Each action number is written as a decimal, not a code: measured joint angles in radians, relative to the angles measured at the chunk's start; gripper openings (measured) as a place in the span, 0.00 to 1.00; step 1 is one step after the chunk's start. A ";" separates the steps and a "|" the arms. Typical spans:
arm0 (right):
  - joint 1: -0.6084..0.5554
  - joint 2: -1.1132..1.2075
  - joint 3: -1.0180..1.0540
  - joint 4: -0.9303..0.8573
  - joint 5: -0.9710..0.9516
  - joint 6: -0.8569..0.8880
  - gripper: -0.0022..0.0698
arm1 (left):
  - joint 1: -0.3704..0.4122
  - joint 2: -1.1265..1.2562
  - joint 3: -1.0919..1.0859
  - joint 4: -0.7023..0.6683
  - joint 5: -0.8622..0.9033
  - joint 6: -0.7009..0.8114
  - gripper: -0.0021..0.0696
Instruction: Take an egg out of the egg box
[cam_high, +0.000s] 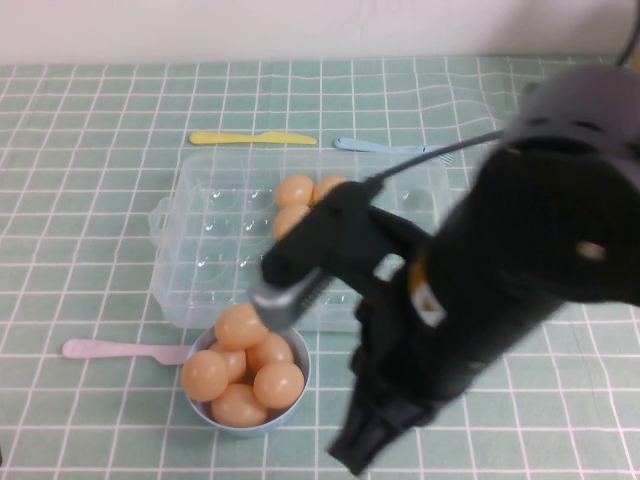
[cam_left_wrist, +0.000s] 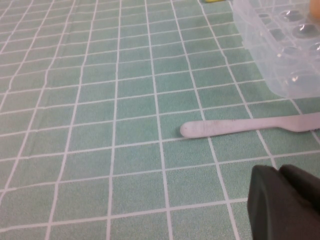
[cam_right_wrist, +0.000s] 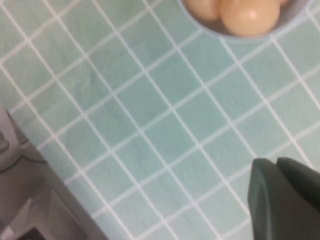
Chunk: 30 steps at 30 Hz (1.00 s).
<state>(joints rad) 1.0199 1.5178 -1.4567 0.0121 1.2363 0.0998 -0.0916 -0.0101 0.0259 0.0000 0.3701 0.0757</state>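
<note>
While at least three eggs remain at the egg box's twelve o'clock edge, we judge most already moved to the bowl at six. Our right hand hovers above it, grip empty; the left hand waits aside, empty too.

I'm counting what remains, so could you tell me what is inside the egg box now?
Three eggs show at the back of the egg box; the right arm covers its right part. Neither gripper is there.
</note>
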 joint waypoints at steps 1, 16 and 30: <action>0.000 -0.020 0.021 0.000 0.000 0.000 0.01 | 0.000 0.000 0.000 0.000 0.000 0.000 0.02; 0.000 -0.366 0.351 -0.012 0.005 0.002 0.01 | 0.000 0.000 0.000 0.000 0.000 0.000 0.02; -0.231 -0.582 0.797 0.023 -0.614 -0.079 0.01 | 0.000 0.000 0.000 0.000 0.000 0.000 0.02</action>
<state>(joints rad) 0.7884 0.9362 -0.6596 0.0352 0.6225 0.0204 -0.0916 -0.0101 0.0259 0.0000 0.3701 0.0757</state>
